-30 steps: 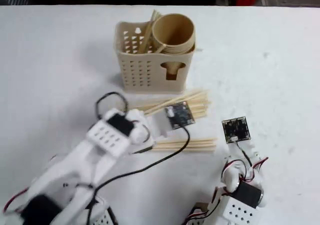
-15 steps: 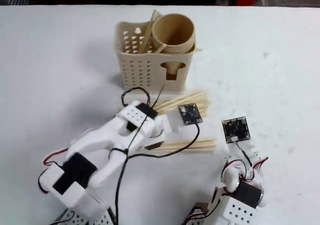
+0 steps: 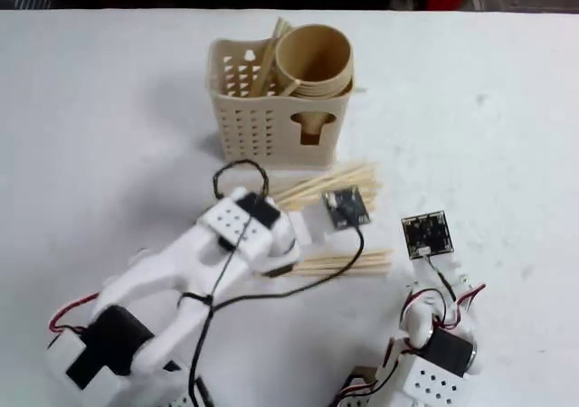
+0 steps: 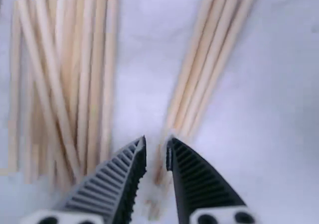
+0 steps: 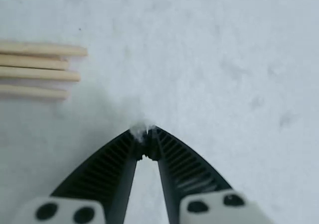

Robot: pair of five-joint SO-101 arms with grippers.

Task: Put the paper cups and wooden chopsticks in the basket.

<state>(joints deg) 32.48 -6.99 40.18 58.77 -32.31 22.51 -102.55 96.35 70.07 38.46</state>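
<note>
Since the left arm [image 3: 172, 289] is leaning low over the surface [image 3: 109, 108] toward the loose sticks, I'm reading this as the chopstick-grabbing step. The left claw [image 4: 156, 152] is hovering right at the near ends of the tight bundle [image 4: 209, 69]. Its jaws are standing just a crack apart with the stick ends poking into the gap, so I'm guessing it's lining up a pinch rather than gripping anything yet. Just beside that, the fanned bundle [image 4: 65, 84] is lying untouched.

Moving right, the basket [image 3: 244, 127] is sitting upright at the back. The paper cups [image 3: 314, 59] are sitting nested inside it with a few chopsticks [image 3: 269, 54] leaning next to them, so the cup part is looking done to me. Both loose bundles are lying on the surface in front of the basket, between it and the arms.

Further right, the right claw [image 5: 144, 134] is hanging over bare surface with its jaws pressed together on nothing. The far ends of the tight bundle are lying near it but apart.

Next move, I'm thinking: the left claw is going to need a firm squeeze on those ends without the round sticks rolling or splaying. After that it's lifting and tipping them upright to drop in beside the cups.
</note>
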